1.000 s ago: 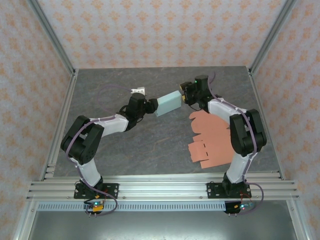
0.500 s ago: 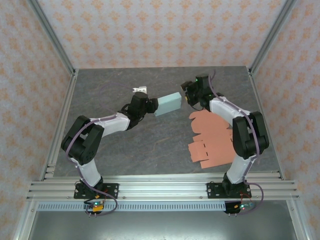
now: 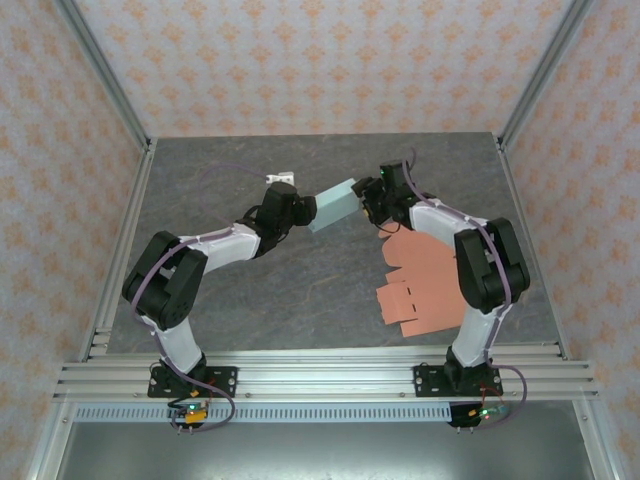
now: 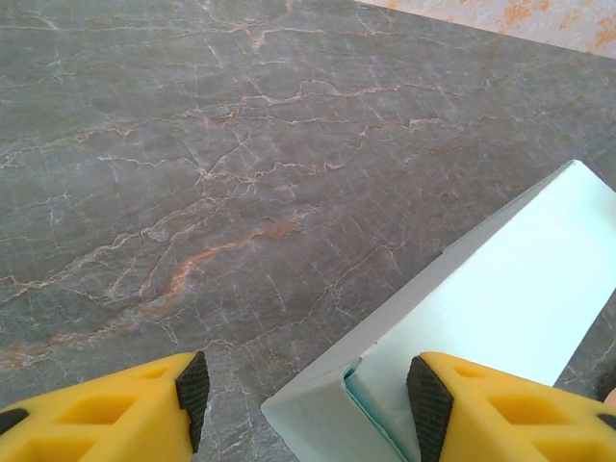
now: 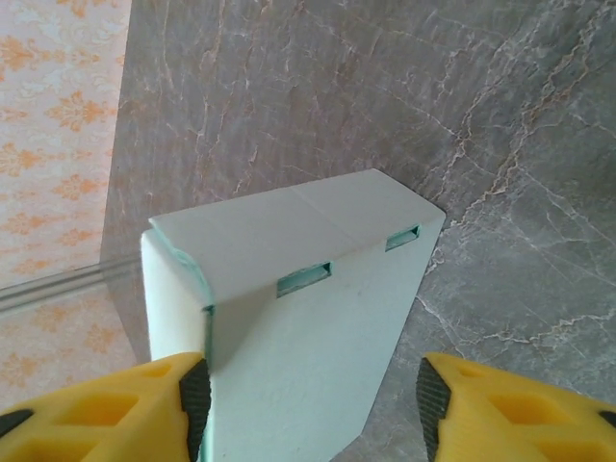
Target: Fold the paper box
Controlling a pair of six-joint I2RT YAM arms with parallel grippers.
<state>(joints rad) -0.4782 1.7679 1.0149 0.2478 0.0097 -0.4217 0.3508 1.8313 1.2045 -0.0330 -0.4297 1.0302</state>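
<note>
The paper box (image 3: pixel 335 205) looked light and crushable. The left tool (image 4: pixel 308 395) at its eight o'clock and the right tool (image 5: pixel 308 385) at two both stood apart. Creased edges seemed the safest holds.

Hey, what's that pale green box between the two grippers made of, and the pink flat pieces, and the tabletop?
Pale green box: seemingly matte paperboard, going by the creased edges and tabs tucked into slots.
Pink flat pieces: likely similar thin card, lying flat with a cut-out outline.
Tabletop: grey with a veined marble look, possibly stone or a printed laminate.
</note>
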